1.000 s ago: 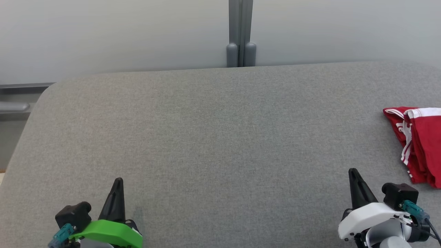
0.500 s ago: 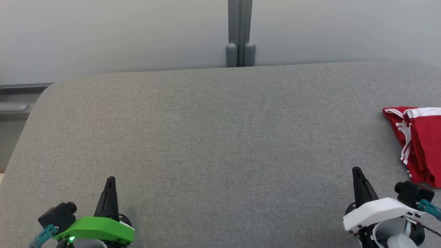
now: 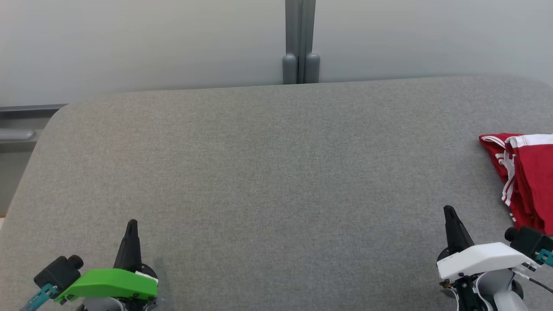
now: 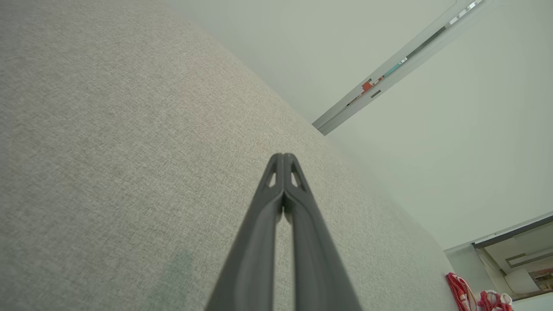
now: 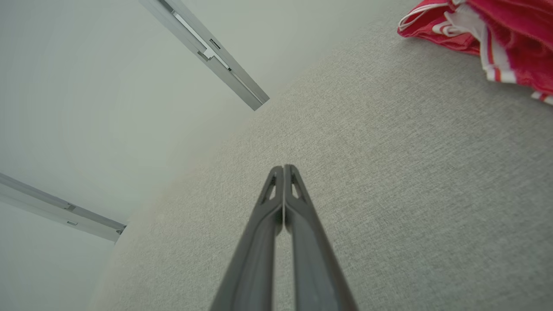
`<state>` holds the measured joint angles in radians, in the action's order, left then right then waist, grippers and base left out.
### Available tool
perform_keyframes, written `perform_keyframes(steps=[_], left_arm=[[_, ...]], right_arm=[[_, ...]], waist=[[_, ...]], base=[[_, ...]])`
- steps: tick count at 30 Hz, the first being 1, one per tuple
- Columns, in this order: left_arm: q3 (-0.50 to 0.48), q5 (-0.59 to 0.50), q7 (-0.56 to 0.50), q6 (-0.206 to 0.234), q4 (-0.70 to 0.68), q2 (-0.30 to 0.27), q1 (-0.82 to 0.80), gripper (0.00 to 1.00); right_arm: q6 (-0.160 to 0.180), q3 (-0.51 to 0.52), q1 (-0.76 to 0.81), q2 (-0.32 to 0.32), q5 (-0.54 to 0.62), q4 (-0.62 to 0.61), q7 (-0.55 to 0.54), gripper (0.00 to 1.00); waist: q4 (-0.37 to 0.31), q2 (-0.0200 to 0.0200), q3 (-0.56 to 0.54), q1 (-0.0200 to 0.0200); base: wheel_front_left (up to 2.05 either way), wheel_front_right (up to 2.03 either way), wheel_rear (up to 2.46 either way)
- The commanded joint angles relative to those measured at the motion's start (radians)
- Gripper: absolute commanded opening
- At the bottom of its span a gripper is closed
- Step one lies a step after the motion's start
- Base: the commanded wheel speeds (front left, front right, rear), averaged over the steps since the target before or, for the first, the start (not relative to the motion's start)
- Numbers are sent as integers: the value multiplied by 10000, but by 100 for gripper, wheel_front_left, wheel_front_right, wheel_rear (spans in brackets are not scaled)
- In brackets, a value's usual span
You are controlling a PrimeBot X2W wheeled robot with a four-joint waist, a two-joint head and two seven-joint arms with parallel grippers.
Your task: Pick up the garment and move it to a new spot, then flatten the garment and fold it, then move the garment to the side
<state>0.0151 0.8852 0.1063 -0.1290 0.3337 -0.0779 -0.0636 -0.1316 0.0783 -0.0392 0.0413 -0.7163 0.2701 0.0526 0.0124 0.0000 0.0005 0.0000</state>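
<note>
Red fabric garment with white stripe trim (image 3: 529, 181) sits at 3 o'clock in the head view, bunched on the grey fabric-covered table with rounded corners (image 3: 276, 151). The frame's right edge cuts it off, so its full shape and type can't be told. Its lower end is partly hidden behind the black camera block on the right wrist. In the left wrist view only a small scrap of the garment (image 4: 464, 296) shows at 5 o'clock, cut by the bottom edge. The right wrist view has it (image 5: 497, 26) at 1 o'clock, cropped by the top and right edges. Left gripper (image 3: 131, 224) with green cover is at 7 o'clock, well apart from the garment, with its arm cut off by the bottom edge. Its dark fingers are clenched tip to tip (image 4: 284, 157) and grasp nothing. Right gripper (image 3: 449, 209) with white cover is at 5 o'clock, near the garment but not touching it. Its fingers are also pressed together (image 5: 284, 168), with nothing between them. Neither tip touches the table. White print beside the garment's stripes is too small to read. Grey vertical post (image 3: 299, 43) stands at 12 o'clock behind the table.
</note>
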Motion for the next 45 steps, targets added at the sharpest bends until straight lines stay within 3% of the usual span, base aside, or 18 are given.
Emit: perform_keyframes(steps=[1, 45], left_arm=[[-97, 347, -72, -9, -161, -22, -287, 0], [-824, 4433, -1343, -20, -620, 150, -444, 0]], right_arm=[[5, 33, -264, 52, -379, -159, -70, 0], [6, 235, -564, 89, -5446, -239, -1027, 0]], waist=[[-2, 0, 1, 0], [-62, 0, 13, 0]], base=[[0, 0, 0], [0, 0, 0]])
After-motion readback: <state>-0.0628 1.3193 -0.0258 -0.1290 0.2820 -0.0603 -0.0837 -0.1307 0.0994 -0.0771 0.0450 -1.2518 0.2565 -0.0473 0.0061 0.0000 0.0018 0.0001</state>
